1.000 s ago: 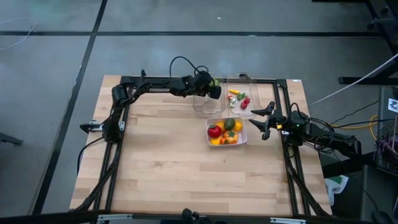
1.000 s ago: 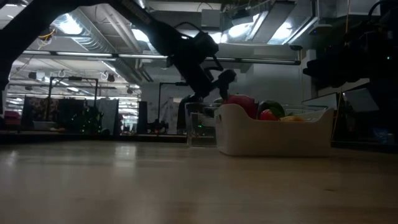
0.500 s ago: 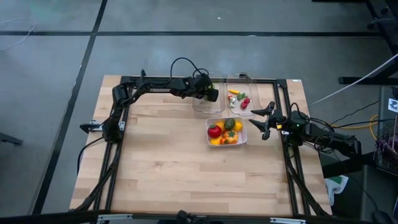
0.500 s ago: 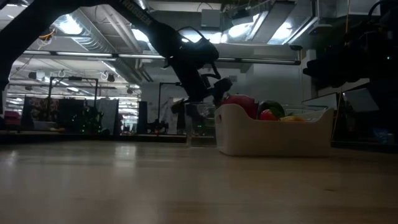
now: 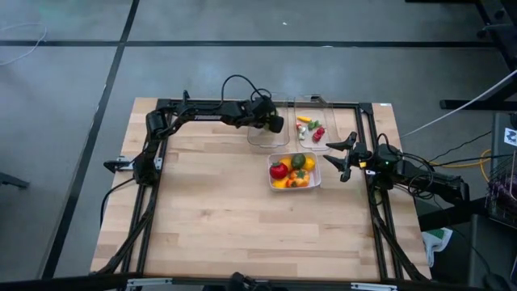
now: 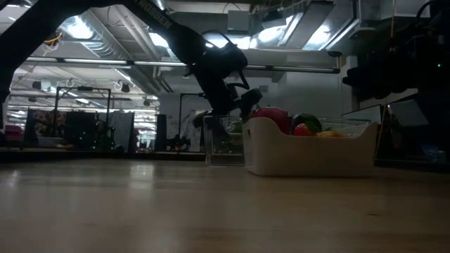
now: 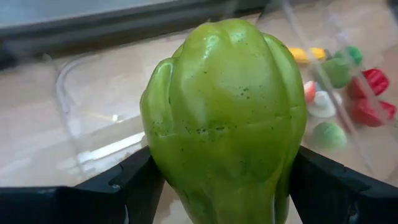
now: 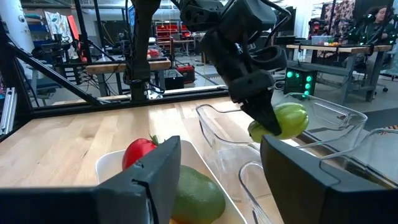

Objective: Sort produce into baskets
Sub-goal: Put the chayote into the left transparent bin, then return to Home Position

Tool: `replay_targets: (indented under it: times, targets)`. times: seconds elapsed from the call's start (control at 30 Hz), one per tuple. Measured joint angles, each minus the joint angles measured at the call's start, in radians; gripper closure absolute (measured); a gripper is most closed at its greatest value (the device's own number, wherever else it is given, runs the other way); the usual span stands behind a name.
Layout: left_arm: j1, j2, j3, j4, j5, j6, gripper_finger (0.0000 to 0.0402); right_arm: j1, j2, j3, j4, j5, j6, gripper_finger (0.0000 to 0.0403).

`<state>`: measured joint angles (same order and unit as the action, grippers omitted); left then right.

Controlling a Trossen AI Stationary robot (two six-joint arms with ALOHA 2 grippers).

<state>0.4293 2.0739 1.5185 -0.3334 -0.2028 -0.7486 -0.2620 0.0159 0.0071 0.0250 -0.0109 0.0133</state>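
Note:
My left gripper is shut on a long green ribbed piece in an otherwise empty clear tub at the table's far side. A second clear tub, to the right of it, holds tiny red, yellow and green bits. A whitish tub nearer the middle holds red, green, yellow and orange pieces. My right gripper is open and empty, just right of the whitish tub. My left gripper pinches the green piece's two opposite sides between its two fingers. In the right wrist view the fingers slant down at it from above. The piece juts out past them, lowered into the empty clear tub.
A dark metal frame runs along the table's far, left and right sides. The wide near half of the wooden table is bare. The room behind holds benches and equipment.
My left gripper has gone a little toward the table's near-left and down over the empty clear tub, still carrying the green piece.

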Motion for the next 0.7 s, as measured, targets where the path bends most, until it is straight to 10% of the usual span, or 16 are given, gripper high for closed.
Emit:
replay_targets:
  times: [0.7]
  targets:
    - [-0.006,0.000,-0.001,0.031,0.001,0.104,0.0021,0.000,0.000,0.000,0.000,0.000,0.000,0.0185]
